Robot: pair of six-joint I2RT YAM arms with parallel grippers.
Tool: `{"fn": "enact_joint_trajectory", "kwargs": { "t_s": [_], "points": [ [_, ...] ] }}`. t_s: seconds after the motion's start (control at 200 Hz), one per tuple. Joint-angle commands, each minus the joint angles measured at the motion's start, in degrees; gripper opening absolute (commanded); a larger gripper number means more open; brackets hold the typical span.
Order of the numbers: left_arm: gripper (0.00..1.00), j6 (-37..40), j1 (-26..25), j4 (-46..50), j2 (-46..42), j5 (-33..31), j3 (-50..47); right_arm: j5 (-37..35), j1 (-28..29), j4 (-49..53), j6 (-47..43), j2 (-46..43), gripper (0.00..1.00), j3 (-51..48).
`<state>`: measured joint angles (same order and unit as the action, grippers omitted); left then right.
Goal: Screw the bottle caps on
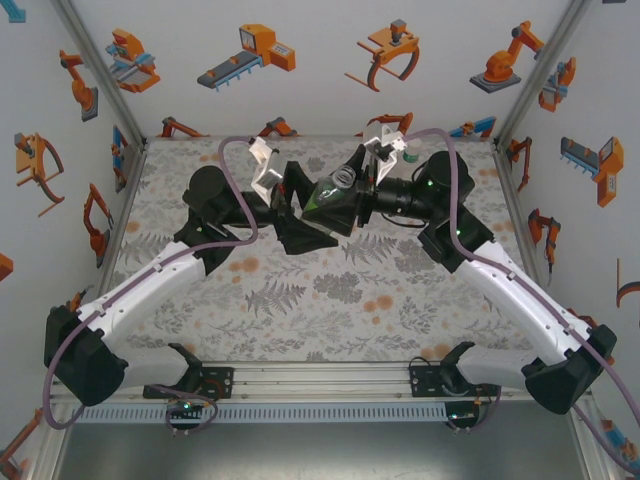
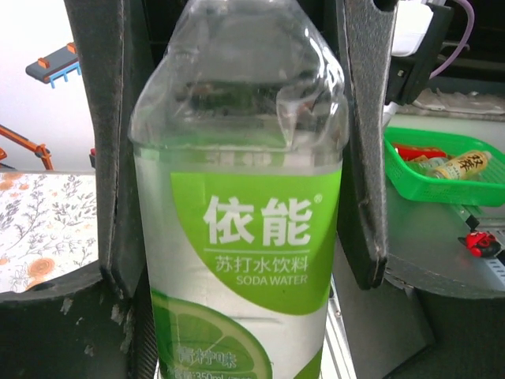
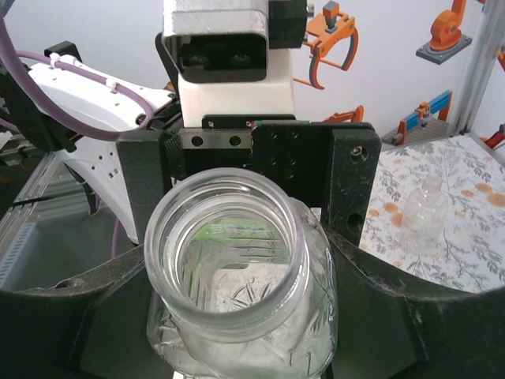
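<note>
The left gripper is still closing on one bottle. Its two dark fingers stand on either side of the clear body, level with the top of a green label printed SODA WATER. The right gripper hugs the same bottle at the shoulder, with a finger snug against each side, so only the right arm grips it so far. The bottle mouth faces the right wrist camera, uncapped, its rim bare.

From above, the two grippers meet over the far middle of the table. The bottle is raised off the floral cloth and is held roughly upright, tilted, with its mouth end up.

Counted: one bottle is held. One small clear bottle stands on the cloth, well apart from both grippers and too blurred to tell whether it is capped. One green item sits at the far right of the table, near the right wrist, and is too small to tell bottle from cap.

In the right wrist view, the left arm's white camera housing rises directly behind the held bottle and hides the cloth there. From above, the crossed arms cover much of the far middle. Past one finger in the left wrist view, one green basket rests on a grey surface, holding small packets and a yellow-labelled little bottle.
</note>
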<state>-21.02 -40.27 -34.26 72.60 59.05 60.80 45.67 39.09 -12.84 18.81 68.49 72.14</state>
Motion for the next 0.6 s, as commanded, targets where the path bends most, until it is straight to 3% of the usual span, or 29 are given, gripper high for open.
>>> {"fn": "enact_joint_trajectory", "kwargs": {
  "t_s": [0.0, 0.381, 0.486, 0.596],
  "points": [
    [0.66, -0.6, -0.4, -1.4, 0.6, 1.7, 2.0, 1.2, 0.4, -3.7, 1.1, -0.7, 0.29, 2.3],
    [0.48, 2.4, -0.5, 2.2, -0.6, 1.2, 2.0, 0.5, 0.5, -1.8, 0.4, -1.4, 0.30, 2.2],
    [0.41, 3.9, -0.6, 4.2, -1.3, 0.4, 1.9, -1.0, 0.5, -0.3, -0.8, -2.0, 0.41, 2.2],
    [0.38, 6.1, -0.5, 6.7, -2.3, -1.1, 1.8, -3.8, 0.5, 3.6, -3.2, -2.6, 0.64, 2.7]
  ]
}}
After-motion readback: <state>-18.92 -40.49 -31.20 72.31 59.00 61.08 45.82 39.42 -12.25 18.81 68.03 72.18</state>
